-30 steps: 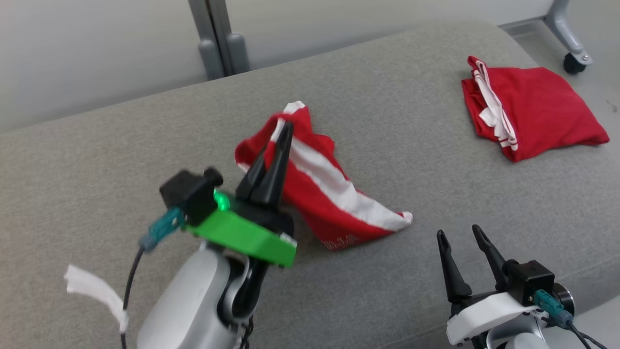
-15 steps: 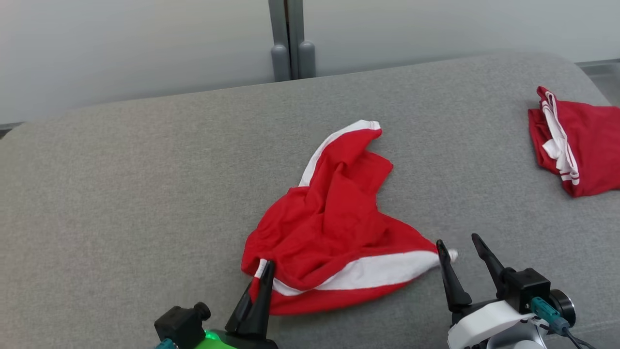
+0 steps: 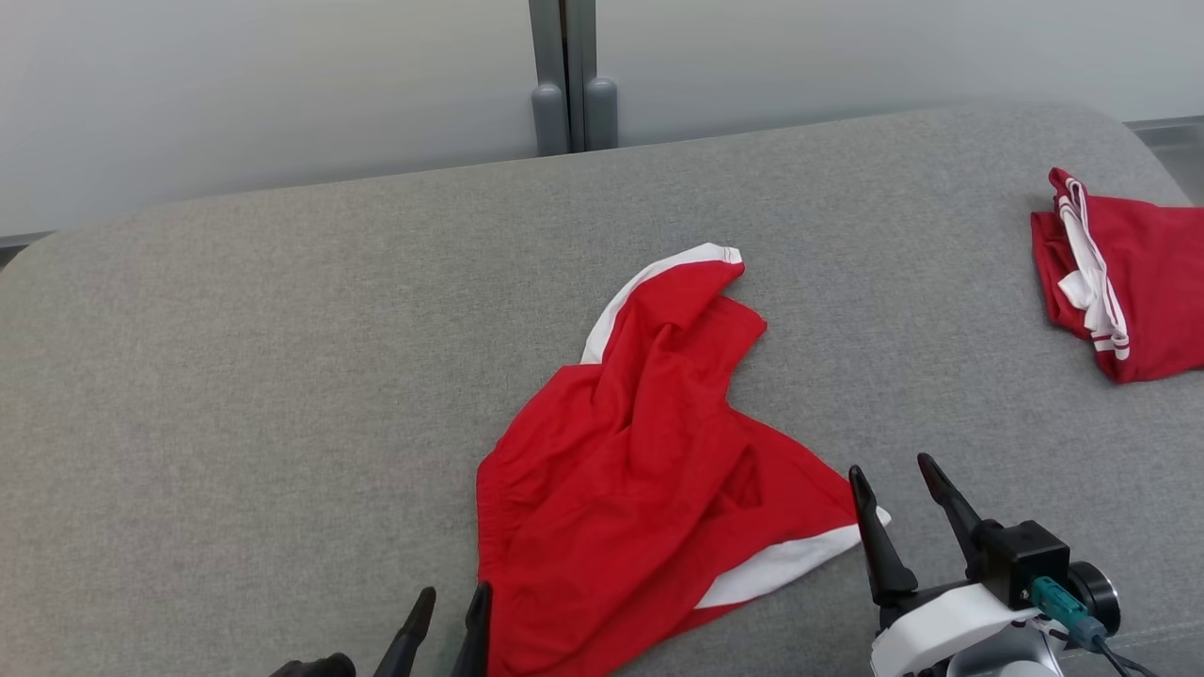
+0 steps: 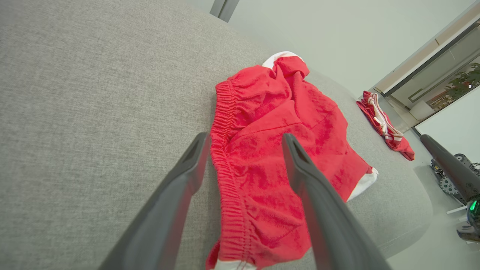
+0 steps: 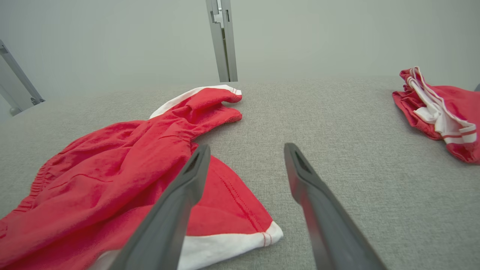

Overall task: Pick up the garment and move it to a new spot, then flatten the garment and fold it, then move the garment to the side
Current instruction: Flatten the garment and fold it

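As it lies crumpled on the grey cushion (image 3: 235, 329): red garment (image 3: 640, 470), left gripper (image 3: 456, 592) and right gripper (image 3: 889, 465) at its near edge, both jaws wide, empty.

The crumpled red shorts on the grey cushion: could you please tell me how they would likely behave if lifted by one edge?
Probably floppy: the red shorts lie in soft folds, so they would likely drape and hang. Likely light, as the thin cloth creases easily. The gathered waistband may stretch when pulled.
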Controlling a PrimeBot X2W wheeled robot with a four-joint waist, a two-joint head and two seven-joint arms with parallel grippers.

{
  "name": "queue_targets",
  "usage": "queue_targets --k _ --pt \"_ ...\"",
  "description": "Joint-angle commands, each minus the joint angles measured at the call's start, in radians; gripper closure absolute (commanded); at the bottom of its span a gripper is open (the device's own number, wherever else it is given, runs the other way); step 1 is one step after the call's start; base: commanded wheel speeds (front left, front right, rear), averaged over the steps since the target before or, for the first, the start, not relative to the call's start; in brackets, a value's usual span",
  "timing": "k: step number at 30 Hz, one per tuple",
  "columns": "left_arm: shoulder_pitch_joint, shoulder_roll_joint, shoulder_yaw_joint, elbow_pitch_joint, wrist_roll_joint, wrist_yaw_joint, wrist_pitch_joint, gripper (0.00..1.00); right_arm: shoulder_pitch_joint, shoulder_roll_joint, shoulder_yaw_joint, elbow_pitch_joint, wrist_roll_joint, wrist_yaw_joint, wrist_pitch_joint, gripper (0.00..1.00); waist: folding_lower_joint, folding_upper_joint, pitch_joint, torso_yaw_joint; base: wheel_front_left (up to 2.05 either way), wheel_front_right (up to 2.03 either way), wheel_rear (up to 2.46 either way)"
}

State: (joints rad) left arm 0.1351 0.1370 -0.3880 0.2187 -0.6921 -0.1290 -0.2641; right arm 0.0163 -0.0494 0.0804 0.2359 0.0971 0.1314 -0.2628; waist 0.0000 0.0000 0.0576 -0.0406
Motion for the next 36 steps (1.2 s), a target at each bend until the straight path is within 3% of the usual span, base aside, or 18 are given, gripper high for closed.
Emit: queue_targets --k 1,9,22,29,36 --pt "0.02 0.006 0.013 -0.009 -0.008 -0.002 0.0 0.0 0.013 -0.002 -0.002 -0.003 -0.006 -0.002 -0.002 0.0 0.0 0.0 -0.003 -0.002 0.0 0.0 0.0" --pt "0.061 0.001 0.13 -0.1 0.075 -0.002 0.0 0.0 0.024 -0.002 -0.004 -0.009 0.012 -0.002 -0.002 0.0 0.0 0.0 -0.016 0.008 0.0 0.0 0.0" --pt "0.12 -0.073 0.319 -0.2 0.33 -0.002 0.0 0.0 0.048 -0.002 -0.019 -0.084 -0.001 -0.002 -0.002 0.0 0.0 0.0 -0.055 0.024 0.0 0.0 0.0" --pt "0.143 -0.085 0.39 -0.202 0.45 -0.001 0.0 0.0 0.08 -0.002 -0.043 -0.106 -0.007 -0.002 -0.002 0.0 0.0 0.0 -0.07 0.052 0.0 0.0 0.0" --pt "0.15 -0.086 0.392 -0.21 0.464 0.007 0.0 0.0 0.095 -0.002 -0.047 -0.101 -0.002 -0.002 -0.002 0.0 0.0 0.0 -0.074 0.057 0.0 0.0 0.0"
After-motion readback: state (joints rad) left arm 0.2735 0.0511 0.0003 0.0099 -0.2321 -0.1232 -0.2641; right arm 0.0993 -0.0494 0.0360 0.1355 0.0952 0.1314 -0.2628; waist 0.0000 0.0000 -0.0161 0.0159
